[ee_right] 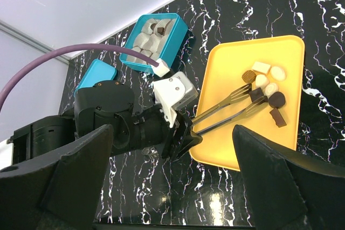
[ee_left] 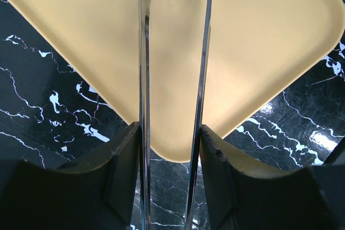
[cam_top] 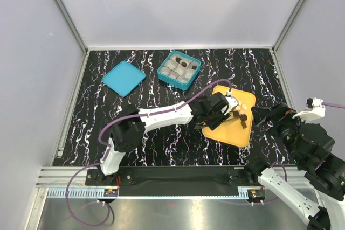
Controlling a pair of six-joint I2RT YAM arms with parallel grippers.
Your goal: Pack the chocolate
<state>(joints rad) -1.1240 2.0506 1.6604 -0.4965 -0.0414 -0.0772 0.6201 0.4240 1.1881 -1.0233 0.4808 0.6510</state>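
Only the right wrist view lays out the chocolate [ee_right: 271, 88] clearly. It is a loose cluster of small pieces on the far corner of the yellow tray [ee_right: 232, 63]: pale cream lumps, a ridged brown round, a dark disc and a dark blocky bar. In that view, a dark square piece [ee_right: 257, 95] sits between the tips of thin metal tongs [ee_right: 226, 106], though contact cannot be judged. From overhead the cluster shrinks to a few dark specks. That view does add the glossy black table with white marble veining [cam_top: 161, 149], a teal box [cam_top: 164, 74] of grey paper cups [cam_top: 175, 68] and a flat teal lid [cam_top: 123, 77] lying apart from the box. The left wrist view shows no chocolate, only the smooth, matte tray with rounded corners and the two shiny tong arms. These run up the frame, pressed from outside by the black fingers [ee_left: 126, 154] of the left gripper [ee_left: 171, 149], which is clamped on the tongs. The right gripper [ee_right: 171, 129] has its broad dark fingers spread wide, holding nothing.
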